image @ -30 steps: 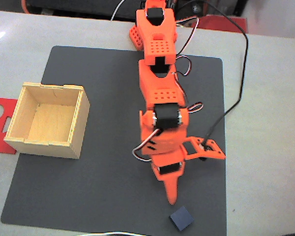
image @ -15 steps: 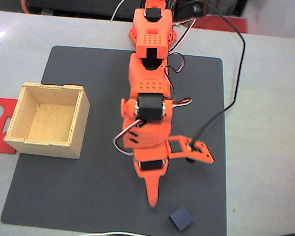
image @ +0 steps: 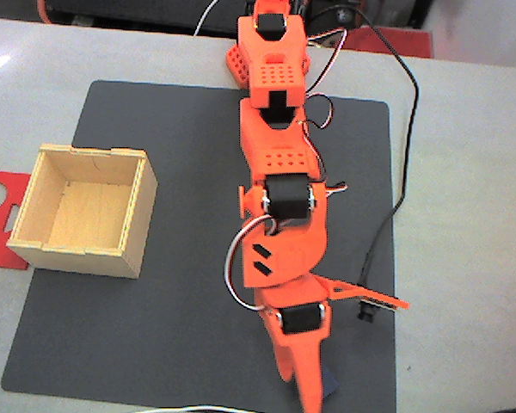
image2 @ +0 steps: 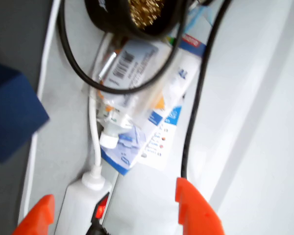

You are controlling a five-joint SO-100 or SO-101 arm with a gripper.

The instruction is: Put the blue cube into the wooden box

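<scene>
One blue cube sits at the near edge of the dark mat, close to the mat's near right corner in the fixed view, and is mostly hidden there under the orange arm. In the wrist view the cube fills the left edge, resting on grey surface beside a white cable. The gripper reaches down over the cube in the fixed view; its two orange fingertips show at the bottom of the wrist view, spread apart with nothing between them, and the cube lies off to their left. The wooden box stands open-topped on the mat's left edge, well apart from the cube, partly over a flat red piece on the table. A black cable and a printed package lie beyond the fingertips.
</scene>
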